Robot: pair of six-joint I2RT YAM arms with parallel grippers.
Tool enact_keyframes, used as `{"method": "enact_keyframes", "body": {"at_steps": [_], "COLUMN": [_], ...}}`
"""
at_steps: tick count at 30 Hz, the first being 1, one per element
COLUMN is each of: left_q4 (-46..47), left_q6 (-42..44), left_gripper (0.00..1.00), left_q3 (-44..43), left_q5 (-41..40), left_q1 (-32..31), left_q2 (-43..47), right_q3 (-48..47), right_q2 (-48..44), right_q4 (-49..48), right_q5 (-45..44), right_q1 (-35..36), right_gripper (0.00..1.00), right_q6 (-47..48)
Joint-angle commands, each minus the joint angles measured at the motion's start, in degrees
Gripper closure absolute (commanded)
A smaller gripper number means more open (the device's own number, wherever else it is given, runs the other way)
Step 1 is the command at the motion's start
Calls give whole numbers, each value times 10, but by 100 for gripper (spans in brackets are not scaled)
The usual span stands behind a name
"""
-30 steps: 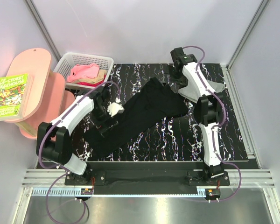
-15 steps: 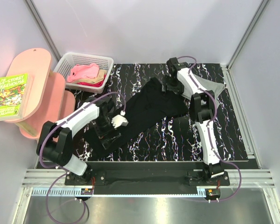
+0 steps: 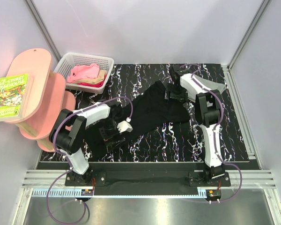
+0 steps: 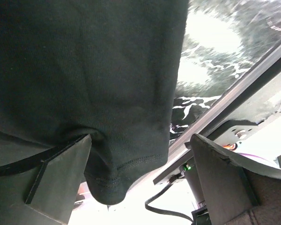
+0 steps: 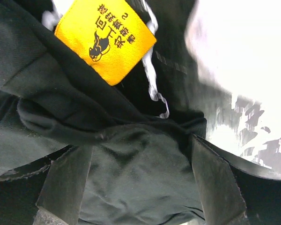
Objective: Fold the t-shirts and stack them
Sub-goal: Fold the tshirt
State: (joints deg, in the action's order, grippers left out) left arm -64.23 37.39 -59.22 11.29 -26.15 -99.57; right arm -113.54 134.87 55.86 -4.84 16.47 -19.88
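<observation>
A black t-shirt (image 3: 147,110) lies stretched diagonally across the black marbled mat (image 3: 178,140). My left gripper (image 3: 110,137) is down on its near-left end. In the left wrist view the left gripper (image 4: 140,140) is open, with the stitched hem (image 4: 126,164) of the shirt hanging between the fingers, close to the left one. My right gripper (image 3: 175,93) is on the shirt's far-right end. In the right wrist view the right gripper (image 5: 140,145) is open around bunched black cloth (image 5: 136,183) just below the yellow neck label (image 5: 105,40).
A white basket (image 3: 68,61) at the back left holds pink, tan and red shirts (image 3: 86,72). A pink shelf (image 3: 37,98) with a green book (image 3: 9,96) stands at the left. A light grey cloth (image 3: 214,87) lies at the back right, partly under the right arm.
My left gripper has moved nearer and down along the shirt to its near-left end. My right gripper has come from the back of the mat onto the shirt's far-right end.
</observation>
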Motion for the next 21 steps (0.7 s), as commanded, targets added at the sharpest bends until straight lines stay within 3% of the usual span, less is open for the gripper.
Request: {"method": "enact_keyframes", "body": {"at_steps": [1, 7, 12, 17, 21], "left_q4": [54, 60, 64, 43, 30], "left_q6": [29, 81, 98, 89, 84], "left_gripper": [1, 1, 1, 1, 1], "left_q3": [14, 10, 9, -10, -26], "left_q5": [-50, -112, -131, -116, -116], "left_q1": [58, 140, 181, 176, 170], "left_q2": [-47, -41, -42, -31, -19], "right_q3": [110, 312, 442, 475, 423], "right_q2": [-42, -164, -288, -353, -360], "right_q4": [13, -49, -65, -66, -55], "right_q5": [-24, -22, -3, 11, -38], "right_q1": [3, 8, 59, 99, 100], "right_gripper": [13, 13, 12, 0, 0], "right_q6": [-29, -59, -108, -139, -103]}}
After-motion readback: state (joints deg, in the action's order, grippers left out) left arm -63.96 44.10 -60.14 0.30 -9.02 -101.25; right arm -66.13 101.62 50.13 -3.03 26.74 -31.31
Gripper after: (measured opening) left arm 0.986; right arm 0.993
